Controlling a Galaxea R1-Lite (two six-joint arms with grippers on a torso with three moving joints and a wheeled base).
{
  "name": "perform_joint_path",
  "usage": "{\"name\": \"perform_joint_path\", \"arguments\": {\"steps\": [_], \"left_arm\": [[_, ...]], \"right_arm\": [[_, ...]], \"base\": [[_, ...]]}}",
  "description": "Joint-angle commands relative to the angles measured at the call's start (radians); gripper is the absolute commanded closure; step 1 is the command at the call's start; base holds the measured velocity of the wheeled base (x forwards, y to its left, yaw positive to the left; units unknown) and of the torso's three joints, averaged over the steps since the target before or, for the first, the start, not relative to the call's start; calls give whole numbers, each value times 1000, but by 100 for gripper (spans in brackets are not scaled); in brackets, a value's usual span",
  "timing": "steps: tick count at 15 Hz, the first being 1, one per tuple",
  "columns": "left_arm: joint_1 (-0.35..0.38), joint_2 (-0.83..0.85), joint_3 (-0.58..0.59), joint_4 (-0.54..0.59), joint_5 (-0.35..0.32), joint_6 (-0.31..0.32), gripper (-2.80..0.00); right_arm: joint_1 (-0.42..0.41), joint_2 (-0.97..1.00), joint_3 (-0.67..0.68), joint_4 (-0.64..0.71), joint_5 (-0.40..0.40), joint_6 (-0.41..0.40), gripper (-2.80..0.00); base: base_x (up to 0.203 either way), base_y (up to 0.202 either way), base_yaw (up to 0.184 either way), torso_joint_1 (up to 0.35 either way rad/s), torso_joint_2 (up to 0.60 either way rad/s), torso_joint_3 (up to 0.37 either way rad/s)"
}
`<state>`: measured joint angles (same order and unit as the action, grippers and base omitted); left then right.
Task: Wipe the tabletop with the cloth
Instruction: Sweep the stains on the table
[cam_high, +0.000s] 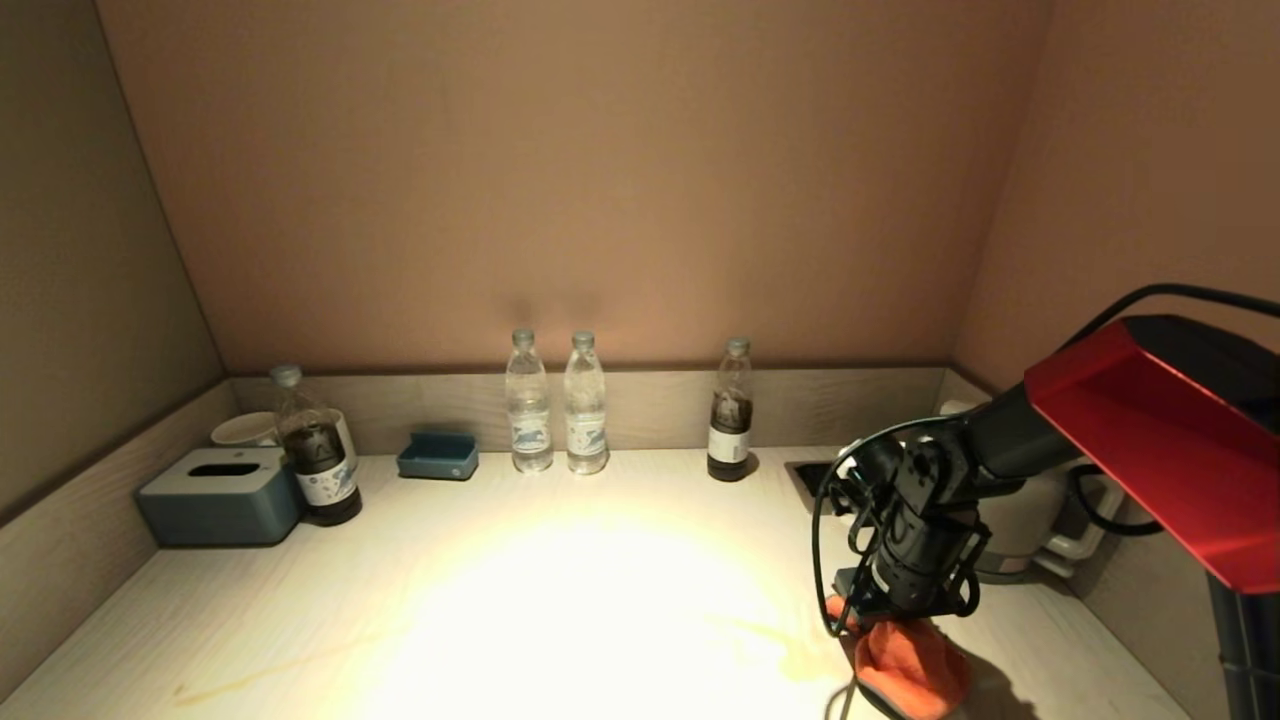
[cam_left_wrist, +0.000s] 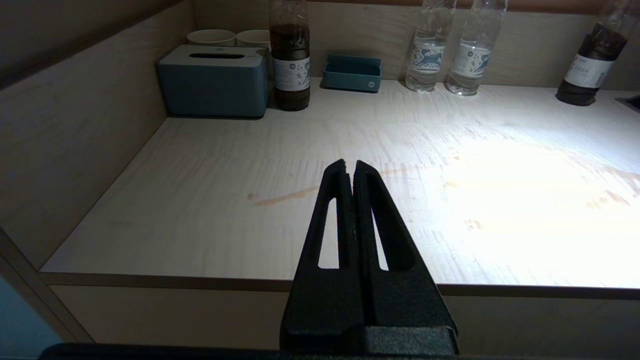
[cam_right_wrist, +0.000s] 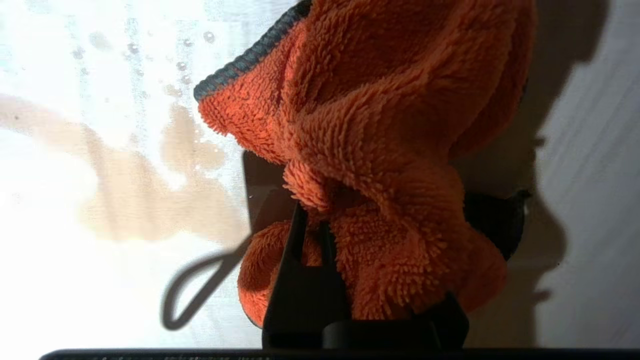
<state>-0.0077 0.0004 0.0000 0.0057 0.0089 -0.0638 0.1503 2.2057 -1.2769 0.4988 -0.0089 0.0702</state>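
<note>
Cloth duty at lower right of the head view: the right gripper (cam_high: 905, 625) points down, fingers clamped on a fluffy orange microfibre cloth (cam_high: 912, 665) pressed to the pale wood-grain tabletop (cam_high: 560, 600), just beside a brown liquid smear (cam_right_wrist: 135, 200). The left gripper (cam_left_wrist: 349, 167), fingers pressed together and empty, hangs over the tabletop's front edge, at the frame's lower centre.

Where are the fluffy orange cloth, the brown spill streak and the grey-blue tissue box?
fluffy orange cloth (cam_right_wrist: 380, 150), right wrist view, middle of its bunched pile.
brown spill streak (cam_left_wrist: 290, 196), left wrist view, midway along the streak.
grey-blue tissue box (cam_high: 215, 505), head view, its front face.
</note>
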Motion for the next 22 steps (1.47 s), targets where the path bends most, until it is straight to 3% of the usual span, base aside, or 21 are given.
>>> {"name": "perform_joint_path", "arguments": {"steps": [1, 5, 14, 22], "left_arm": [[0, 0, 0, 0, 0, -1, 0], [0, 0, 0, 0, 0, -1, 0], [0, 0, 0, 0, 0, -1, 0], [0, 0, 0, 0, 0, -1, 0]], "right_arm": [[27, -1, 18, -25, 0, -1, 0], [49, 0, 24, -36, -2, 0, 0], [213, 2, 25, -40, -33, 7, 0], [300, 53, -71, -40, -87, 8, 0]], "base": [[0, 0, 0, 0, 0, 0], [0, 0, 0, 0, 0, 0], [0, 0, 0, 0, 0, 0], [0, 0, 0, 0, 0, 0]]}}
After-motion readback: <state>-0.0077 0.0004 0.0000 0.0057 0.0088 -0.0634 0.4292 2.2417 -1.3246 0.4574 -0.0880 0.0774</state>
